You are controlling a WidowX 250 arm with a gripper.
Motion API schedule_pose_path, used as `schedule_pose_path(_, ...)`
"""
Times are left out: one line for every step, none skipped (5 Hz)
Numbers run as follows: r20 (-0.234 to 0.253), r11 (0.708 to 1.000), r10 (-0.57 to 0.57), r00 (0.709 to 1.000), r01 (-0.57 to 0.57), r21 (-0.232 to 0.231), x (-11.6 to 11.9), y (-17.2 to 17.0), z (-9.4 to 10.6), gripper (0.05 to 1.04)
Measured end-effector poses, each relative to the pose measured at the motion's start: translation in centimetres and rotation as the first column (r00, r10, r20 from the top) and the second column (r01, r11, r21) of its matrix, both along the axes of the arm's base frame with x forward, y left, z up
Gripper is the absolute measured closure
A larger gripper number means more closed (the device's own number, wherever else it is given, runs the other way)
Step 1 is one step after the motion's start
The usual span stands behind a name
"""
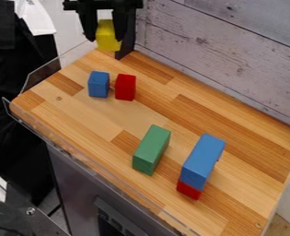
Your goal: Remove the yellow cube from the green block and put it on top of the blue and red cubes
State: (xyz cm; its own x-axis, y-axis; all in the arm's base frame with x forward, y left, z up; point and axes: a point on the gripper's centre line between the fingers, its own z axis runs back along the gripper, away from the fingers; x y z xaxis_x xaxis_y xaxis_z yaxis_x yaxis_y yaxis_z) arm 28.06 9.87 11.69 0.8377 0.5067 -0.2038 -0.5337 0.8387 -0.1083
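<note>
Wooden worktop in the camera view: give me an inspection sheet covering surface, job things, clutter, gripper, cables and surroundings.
Surface: wooden worktop of mixed light and darker strips, with clear edging along part of its rim.
Job's things: yellow cube in the gripper, off the green block; small blue cube and red cube side by side with a narrow gap, nothing on top of either.
Clutter: a long blue block resting on a red piece, right of the green block in the view.
Gripper: black gripper, fingers on either side of the yellow cube, at the worktop's far end.
Cables: nothing seen.
Surroundings: grey plank wall behind.
</note>
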Motion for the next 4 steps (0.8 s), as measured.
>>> schedule_pose_path(-0.043,1.0,0.0,0.999,-0.001,-0.007,0.0,0.2,-1.5,0.546)
schedule_pose_path(-0.091,0.999,-0.013,0.996,0.008,-0.051,-0.1,-0.2,-3.1,0.546)
schedule_pose_path(-0.154,0.995,-0.031,0.988,0.015,-0.102,-0.2,-0.5,-5.7,0.547)
schedule_pose_path(-0.175,0.995,-0.041,0.984,0.024,-0.101,0.1,-0.4,-6.5,0.546)
